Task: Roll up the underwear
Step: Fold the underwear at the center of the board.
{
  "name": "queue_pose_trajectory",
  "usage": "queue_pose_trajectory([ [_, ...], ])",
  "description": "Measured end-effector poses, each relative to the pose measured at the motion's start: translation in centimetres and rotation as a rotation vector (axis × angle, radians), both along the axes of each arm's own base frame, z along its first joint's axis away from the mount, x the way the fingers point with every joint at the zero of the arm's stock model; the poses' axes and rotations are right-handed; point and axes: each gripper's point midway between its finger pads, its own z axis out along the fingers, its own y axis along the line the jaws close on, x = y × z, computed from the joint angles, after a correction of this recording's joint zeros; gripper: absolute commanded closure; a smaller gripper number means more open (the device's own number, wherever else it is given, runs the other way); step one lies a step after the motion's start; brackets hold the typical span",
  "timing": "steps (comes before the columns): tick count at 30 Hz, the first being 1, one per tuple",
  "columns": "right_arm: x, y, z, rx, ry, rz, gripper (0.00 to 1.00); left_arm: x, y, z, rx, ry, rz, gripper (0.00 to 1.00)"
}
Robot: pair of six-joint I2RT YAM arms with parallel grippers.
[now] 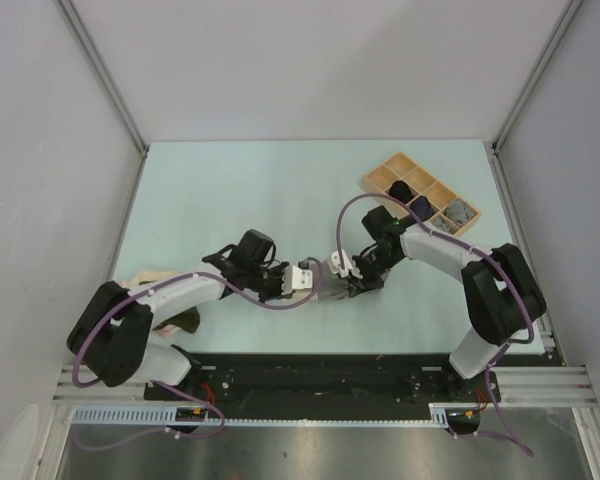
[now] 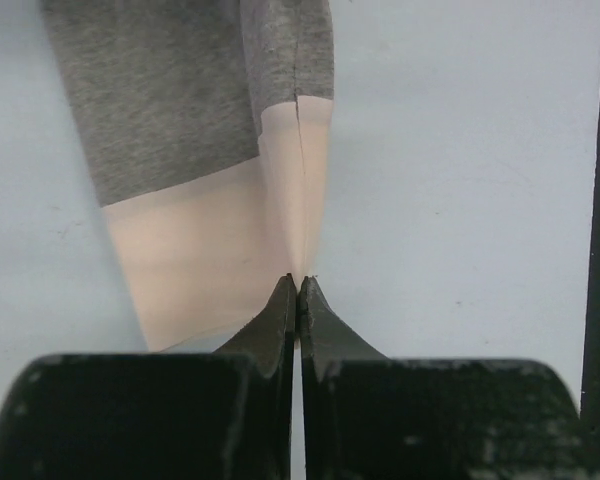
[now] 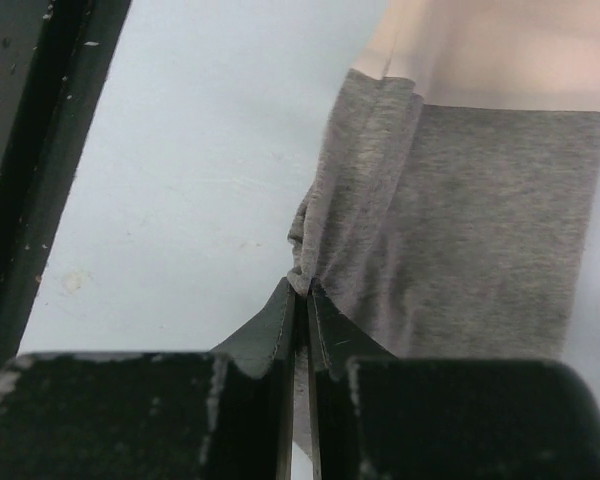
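**Folding stage, before the roll**

The grey-and-pale-pink soft cloth underwear (image 2: 170, 150) lies near the front middle of the pale green table (image 1: 280, 190). The left gripper (image 2: 298, 282) is clamped on its pink edge, the right gripper (image 3: 302, 287) on its grey edge. This looks like a lengthwise fold, and next both ends must lift evenly. No writing is readable.

We saw bright, even, diffuse light in every view. On the pale surface (image 1: 280, 190) only faint soft shadows lay under the arms (image 1: 180, 295). Close to the lens, the left claw (image 2: 298, 283) and right claw (image 3: 301, 288) looked dark and blurred; the underwear (image 2: 170, 110) was sharp.
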Motion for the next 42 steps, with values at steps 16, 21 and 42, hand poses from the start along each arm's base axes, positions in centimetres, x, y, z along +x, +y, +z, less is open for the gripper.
queue_pose_trajectory([
  [16,6.0,1.1,0.1,-0.058,0.139,-0.092,0.98,4.8,0.3,0.0,-0.012,0.135,0.147,1.00],
  [21,8.0,1.2,0.0,-0.071,0.179,-0.145,0.96,5.8,0.1,-0.9,0.007,0.180,0.173,1.00],
  [42,9.3,1.5,-1.2,-0.137,0.215,-0.221,0.87,5.6,0.8,-1.6,0.029,0.251,0.232,1.00],
])
